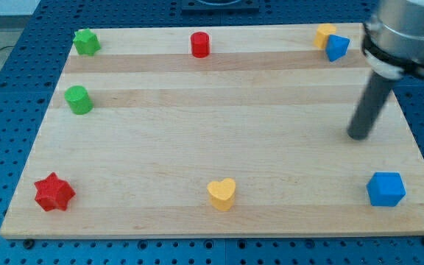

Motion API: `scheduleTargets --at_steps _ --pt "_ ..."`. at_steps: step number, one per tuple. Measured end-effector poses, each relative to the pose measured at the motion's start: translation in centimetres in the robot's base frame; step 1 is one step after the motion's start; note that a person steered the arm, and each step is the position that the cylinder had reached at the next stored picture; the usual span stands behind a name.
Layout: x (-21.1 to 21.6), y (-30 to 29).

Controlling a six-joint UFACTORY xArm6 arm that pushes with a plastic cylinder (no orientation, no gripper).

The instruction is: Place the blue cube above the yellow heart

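The blue cube (386,189) lies near the view's bottom right corner of the wooden board. The yellow heart (221,193) lies near the bottom edge, about the middle, well to the left of the cube. My tip (358,135) rests on the board at the right side, above the blue cube and slightly to its left, apart from it. The rod rises toward the view's top right into the arm.
A yellow block (324,34) and a second blue block (337,48) touch each other at the top right. A red cylinder (200,45) is at top centre. A green star (87,42) and green cylinder (78,99) are at left. A red star (54,193) is at bottom left.
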State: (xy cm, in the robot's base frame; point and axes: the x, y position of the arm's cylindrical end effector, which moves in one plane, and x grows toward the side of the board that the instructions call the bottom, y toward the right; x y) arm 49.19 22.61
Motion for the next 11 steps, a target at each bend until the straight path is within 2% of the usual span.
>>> scheduleTargets --at_steps 1,2,3,5,6,7,8,9,10,11 --pt "4.2 5.2" --pt "8.3 6.2" --pt "9.0 3.0" --pt "3.2 -13.9" --pt "2.5 -17.4" --pt "2.6 -13.5" --pt "4.9 -13.1" --pt "7.4 -16.7" --pt "7.5 -21.3" --pt "3.3 -24.8"
